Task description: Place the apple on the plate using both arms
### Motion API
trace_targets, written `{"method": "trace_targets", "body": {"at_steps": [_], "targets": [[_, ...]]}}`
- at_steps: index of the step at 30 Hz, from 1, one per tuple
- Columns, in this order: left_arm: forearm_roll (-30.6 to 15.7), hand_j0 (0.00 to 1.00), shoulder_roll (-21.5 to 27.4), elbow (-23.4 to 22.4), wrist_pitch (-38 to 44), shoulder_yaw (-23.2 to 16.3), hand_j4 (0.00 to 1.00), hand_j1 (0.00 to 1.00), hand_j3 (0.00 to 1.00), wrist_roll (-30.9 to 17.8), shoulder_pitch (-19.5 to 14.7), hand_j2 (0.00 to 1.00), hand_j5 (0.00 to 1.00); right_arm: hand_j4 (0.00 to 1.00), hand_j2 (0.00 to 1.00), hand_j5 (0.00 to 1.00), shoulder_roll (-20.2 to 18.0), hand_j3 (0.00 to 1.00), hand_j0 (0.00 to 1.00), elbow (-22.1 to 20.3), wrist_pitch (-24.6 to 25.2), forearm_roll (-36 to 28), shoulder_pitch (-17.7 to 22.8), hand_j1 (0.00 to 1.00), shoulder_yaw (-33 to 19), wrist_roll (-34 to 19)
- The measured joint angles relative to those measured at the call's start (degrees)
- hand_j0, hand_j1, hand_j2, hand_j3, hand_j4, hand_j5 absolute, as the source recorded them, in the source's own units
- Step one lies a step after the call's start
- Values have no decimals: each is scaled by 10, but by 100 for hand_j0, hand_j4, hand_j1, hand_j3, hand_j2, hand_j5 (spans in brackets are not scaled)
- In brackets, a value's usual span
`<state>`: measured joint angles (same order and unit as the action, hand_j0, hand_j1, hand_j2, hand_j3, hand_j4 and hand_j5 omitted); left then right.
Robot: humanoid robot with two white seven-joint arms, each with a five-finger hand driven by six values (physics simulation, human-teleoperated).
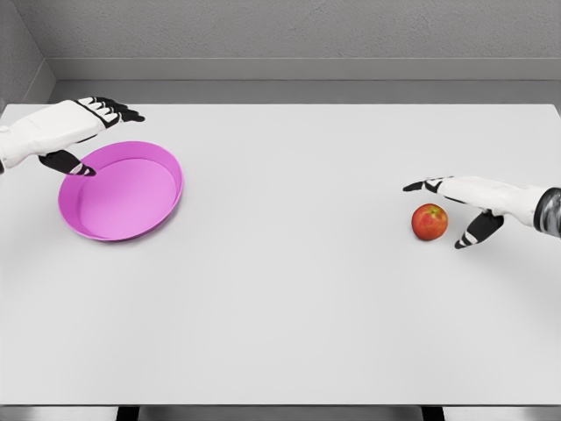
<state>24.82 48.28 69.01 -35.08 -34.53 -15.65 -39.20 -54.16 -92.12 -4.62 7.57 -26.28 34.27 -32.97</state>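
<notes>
apple (429, 221) just beside right hand (469, 203) | fingers spread, not gripped

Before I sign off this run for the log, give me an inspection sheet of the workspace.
Surface: white table, flat, bare in the middle.
Job's things: red apple at the right, on the table; pink plate at the left, holding nothing.
Clutter: nothing seen.
Hands: left hand open, above the plate's far-left rim; right hand open, fingers spread around the apple from the right, grasp not closed.
Cables: nothing seen.
Surroundings: grey wall behind the table.
</notes>
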Motion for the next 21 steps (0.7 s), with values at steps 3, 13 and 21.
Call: {"method": "trace_targets", "body": {"at_steps": [3, 13, 21], "targets": [[0, 100, -1, -1, 0, 2, 100, 100, 100, 0, 0, 100, 100, 100, 100, 100, 3, 100, 100, 3, 18, 1, -4, 100, 19, -4], [-1, 100, 0, -3, 0, 3, 100, 100, 100, 1, 0, 100, 100, 53, 53, 53, 4, 53, 53, 8, 29, 2, -4, 53, 29, -11], [0, 100, 0, -3, 0, 3, 100, 100, 100, 1, 0, 100, 100, 50, 50, 50, 4, 50, 50, 7, 30, 1, -5, 50, 29, -17]]}}
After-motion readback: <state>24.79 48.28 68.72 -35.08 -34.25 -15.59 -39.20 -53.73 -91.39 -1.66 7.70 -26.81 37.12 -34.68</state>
